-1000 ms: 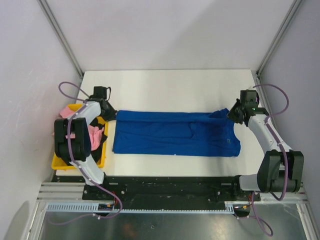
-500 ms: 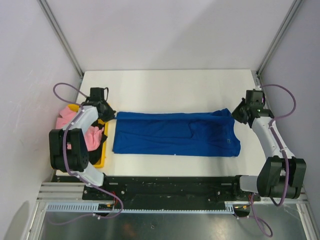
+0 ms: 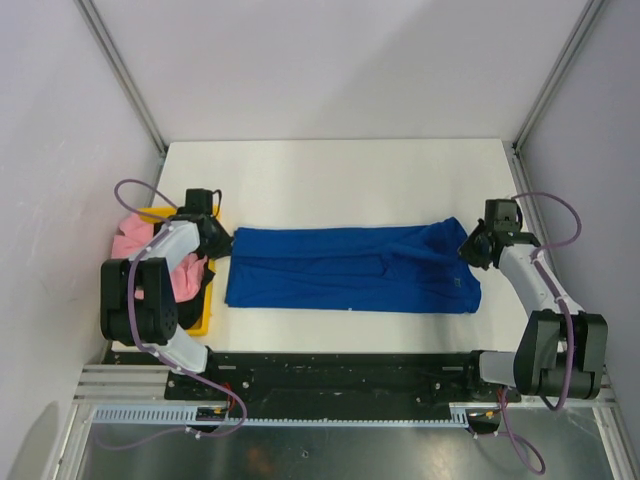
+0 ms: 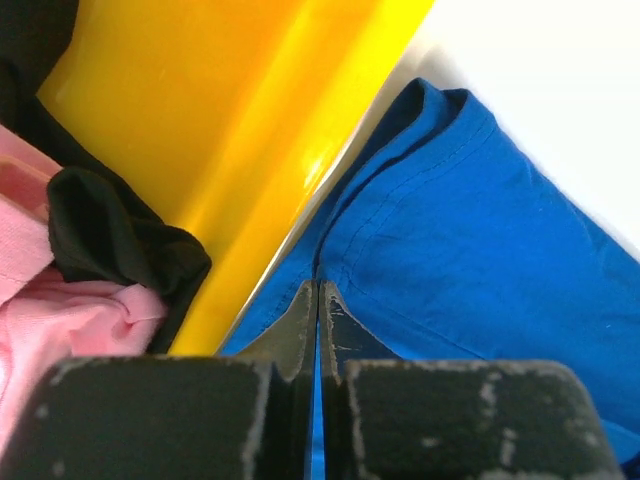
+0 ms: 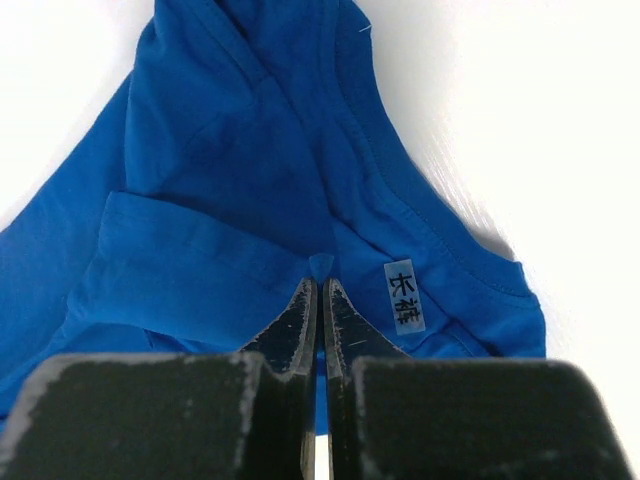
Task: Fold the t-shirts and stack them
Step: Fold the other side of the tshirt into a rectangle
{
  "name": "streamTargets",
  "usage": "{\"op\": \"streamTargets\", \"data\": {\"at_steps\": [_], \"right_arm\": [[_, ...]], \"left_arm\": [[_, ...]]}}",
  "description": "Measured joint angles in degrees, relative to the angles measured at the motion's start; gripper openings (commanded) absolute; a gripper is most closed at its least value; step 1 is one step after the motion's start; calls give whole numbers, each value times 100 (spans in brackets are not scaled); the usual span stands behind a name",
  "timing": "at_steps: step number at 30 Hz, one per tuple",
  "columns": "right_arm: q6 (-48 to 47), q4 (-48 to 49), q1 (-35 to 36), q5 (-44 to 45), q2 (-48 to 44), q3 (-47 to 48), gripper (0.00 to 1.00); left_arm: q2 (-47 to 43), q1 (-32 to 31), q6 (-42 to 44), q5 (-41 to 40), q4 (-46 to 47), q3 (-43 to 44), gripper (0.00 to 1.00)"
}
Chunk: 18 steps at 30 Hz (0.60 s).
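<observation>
The royal-blue t-shirt [image 3: 350, 270] lies folded into a long strip across the table [image 3: 340, 175]. My left gripper [image 3: 222, 243] is at its far left corner, shut on the blue cloth at a seam [image 4: 318, 285]. My right gripper [image 3: 468, 248] is at its far right corner, shut on a pinch of blue cloth [image 5: 320, 283] beside the collar and a small white label [image 5: 404, 295]. The pink t-shirt [image 3: 135, 240] and the black t-shirt [image 4: 100, 235] lie bunched in the bin.
The yellow plastic bin [image 3: 198, 322] stands at the table's left edge, its wall [image 4: 230, 120] right beside the blue shirt's left end. Grey walls and metal posts close in the table on three sides.
Both grippers have come toward the near side at the shirt's far corners, and the right one has also come down. The right corner of the cloth has shifted slightly.
</observation>
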Motion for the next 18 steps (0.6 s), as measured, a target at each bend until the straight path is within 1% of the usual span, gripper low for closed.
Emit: {"op": "streamTargets", "data": {"at_steps": [8,14,18], "right_arm": [[26,116,-118,-157,37,11,0],[46,-26,-315,-199,-472,98,0],[55,-177,-306,-201,-721,146,0]], "left_arm": [[-52,-20,2,72,17,0,0],[-352,-20,0,96,17,0,0],[-470,-20,-2,109,20,0,0]]}}
